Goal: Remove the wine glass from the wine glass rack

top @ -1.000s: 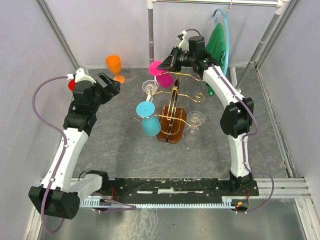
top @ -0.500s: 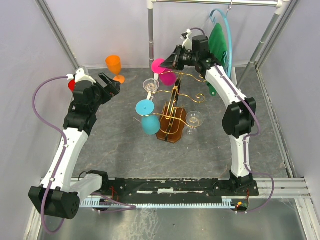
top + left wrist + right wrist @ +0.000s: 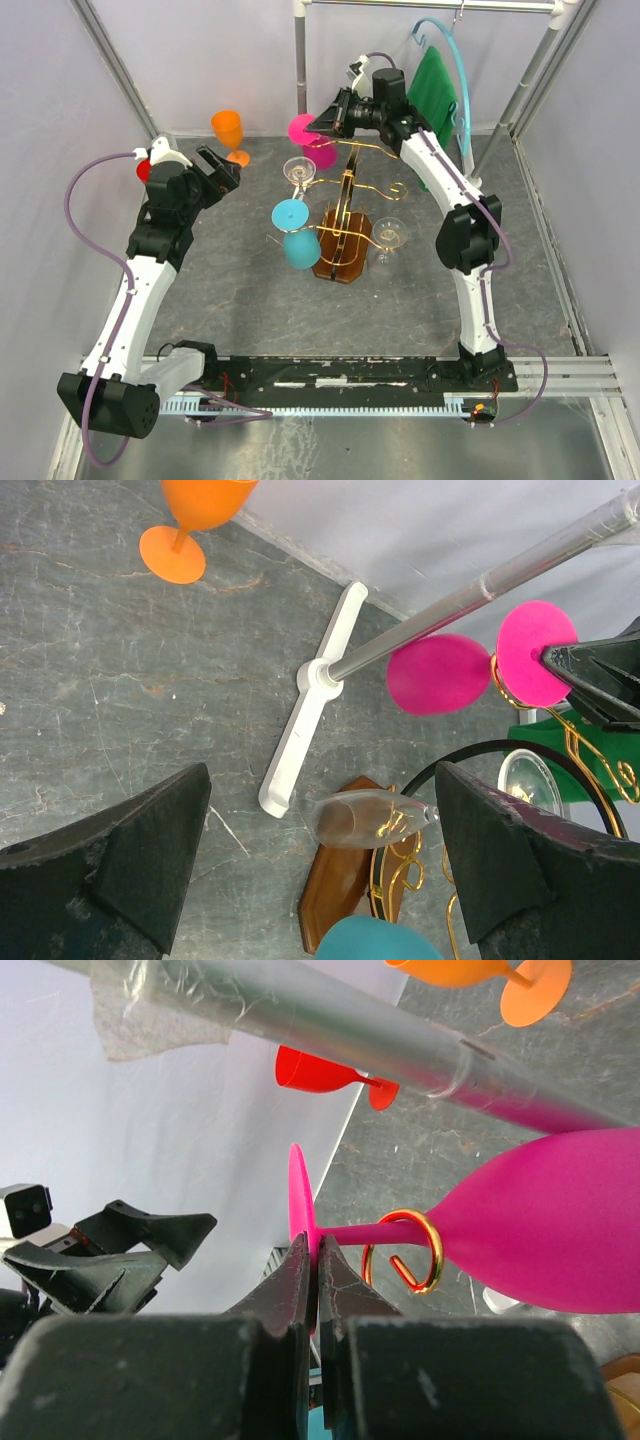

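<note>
On the table's left side, the left gripper [image 3: 222, 168] hangs spread wide, holding nothing. Further right, the smooth magenta wine glass [image 3: 560, 1220] sits at the back top of the wine glass rack [image 3: 343, 265]. Its flat round foot points left, its bowl right, and its thin stem is threaded through a gold wire curl [image 3: 404, 1251]. The right gripper [image 3: 316, 1255] pinches the foot edge-on, fingers nearly together.

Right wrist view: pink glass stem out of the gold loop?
No, the pink wine glass stem runs through the gold wire loop.
</note>
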You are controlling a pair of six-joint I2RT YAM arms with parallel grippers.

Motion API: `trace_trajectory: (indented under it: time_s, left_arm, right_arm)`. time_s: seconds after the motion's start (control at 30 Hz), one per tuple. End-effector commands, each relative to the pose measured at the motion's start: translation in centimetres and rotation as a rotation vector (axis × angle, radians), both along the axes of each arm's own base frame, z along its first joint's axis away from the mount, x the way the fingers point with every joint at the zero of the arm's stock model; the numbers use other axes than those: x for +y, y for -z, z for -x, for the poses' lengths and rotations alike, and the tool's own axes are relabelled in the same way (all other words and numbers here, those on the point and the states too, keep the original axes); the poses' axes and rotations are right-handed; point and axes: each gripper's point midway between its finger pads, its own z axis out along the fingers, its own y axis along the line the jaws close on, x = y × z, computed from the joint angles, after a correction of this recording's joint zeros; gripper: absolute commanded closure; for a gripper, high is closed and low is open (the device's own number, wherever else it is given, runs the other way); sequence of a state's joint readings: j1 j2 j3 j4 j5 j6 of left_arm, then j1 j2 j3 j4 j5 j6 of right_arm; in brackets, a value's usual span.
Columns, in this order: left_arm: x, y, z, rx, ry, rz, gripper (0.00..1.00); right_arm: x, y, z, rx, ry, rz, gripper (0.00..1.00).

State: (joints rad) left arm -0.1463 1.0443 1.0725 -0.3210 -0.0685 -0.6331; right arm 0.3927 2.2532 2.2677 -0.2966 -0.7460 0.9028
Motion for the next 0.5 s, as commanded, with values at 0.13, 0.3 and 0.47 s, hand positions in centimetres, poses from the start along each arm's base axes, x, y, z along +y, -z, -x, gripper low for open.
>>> trace_trajectory:
  time_s: [0.13, 0.3, 0.47]
  left_arm:
    - [-0.1, -0.8, 0.2, -0.029, 0.02, -0.029, 0.01]
    - [-0.1, -0.8, 0.4, -0.029, 0.022, -0.025, 0.01]
    - [-0.1, -1.0, 0.5, -0.033, 0.023, -0.021, 0.01]
  right_arm:
    - [-0.2, -3.9, 3.5, -0.073, -0.096, -0.048, 0.99]
    - [-1.7, -3.8, 4.5, -0.083, -0.083, 0.001, 0.99]
    - [-4.1, -3.8, 3.3, -0.09, 0.006, 0.047, 0.99]
